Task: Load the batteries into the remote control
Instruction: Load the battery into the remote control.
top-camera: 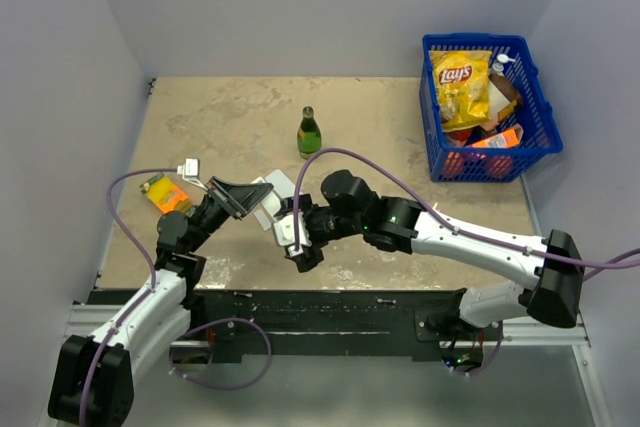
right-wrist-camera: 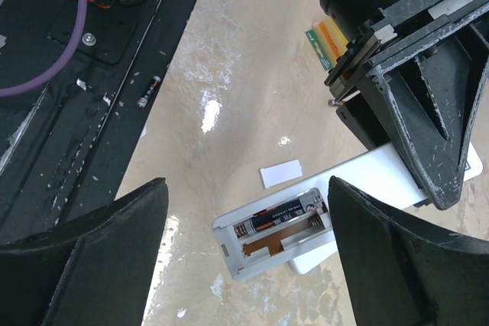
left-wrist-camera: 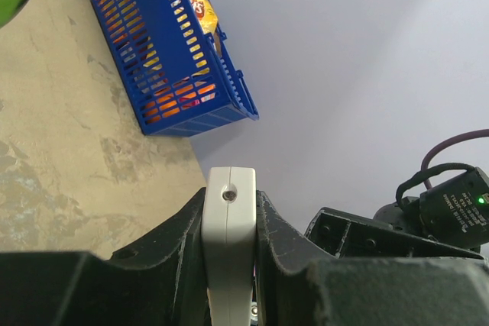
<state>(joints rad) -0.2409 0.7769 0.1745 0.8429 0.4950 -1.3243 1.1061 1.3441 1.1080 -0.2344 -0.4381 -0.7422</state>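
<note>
soft, even overhead light in all 3 views, bright w/ only faint blurry shadows under the arms (top-camera: pixel 480 247) on the table (top-camera: pixel 230 117). right wrist cam catches white glare patches on the glossy table. left wrist cam: left gripper (left-wrist-camera: pixel 229 204) up close is dark w/ little detail, basket (left-wrist-camera: pixel 164 124) sharp.

A robotics lab cell. Bare grey walls (top-camera: pixel 300 7) box in the tabletop (top-camera: pixel 230 117) beyond the right gripper (right-wrist-camera: pixel 246 196); a black mounting rail (top-camera: pixel 320 312) sits in front of it.
</note>
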